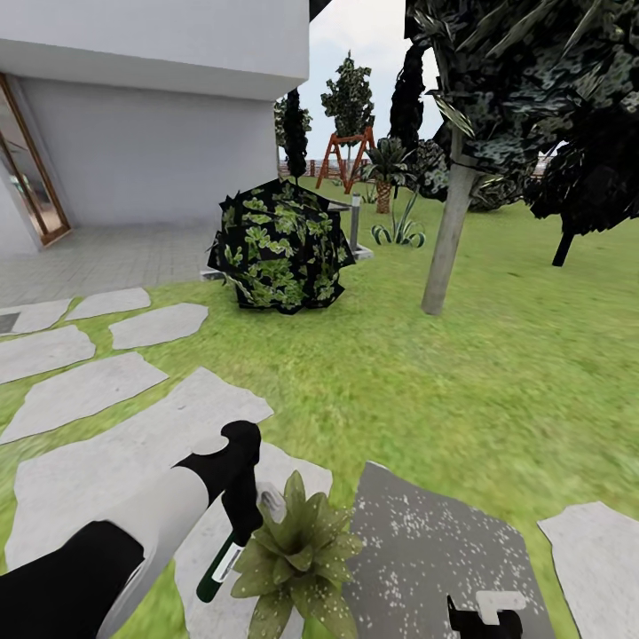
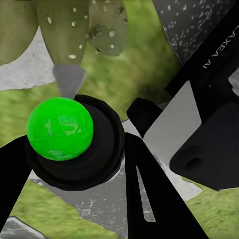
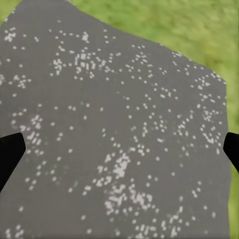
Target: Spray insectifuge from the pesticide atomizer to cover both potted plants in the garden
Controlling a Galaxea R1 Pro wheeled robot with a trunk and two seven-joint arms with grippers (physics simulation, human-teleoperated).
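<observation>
1 potted plant [image 1: 297, 555] lower centre; 1 atomizer [image 1: 232, 543] beside it. 1 dark bush [image 1: 281, 245] mid-frame, 1 dark speckled paving slab [image 1: 435, 550], approx. 8 pale stepping stones [image 1: 80, 390] at left, 1 swing frame [image 1: 346, 158] far back.

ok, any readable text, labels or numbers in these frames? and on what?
"LAXEA AI", cut off at the frame edge, white letters on the black arm housing in the left wrist view.
The white label on the atomizer held in the left gripper: too small and blurred to read.
Nothing readable on the dark speckled paving slab, the house wall or the swing frame.
</observation>
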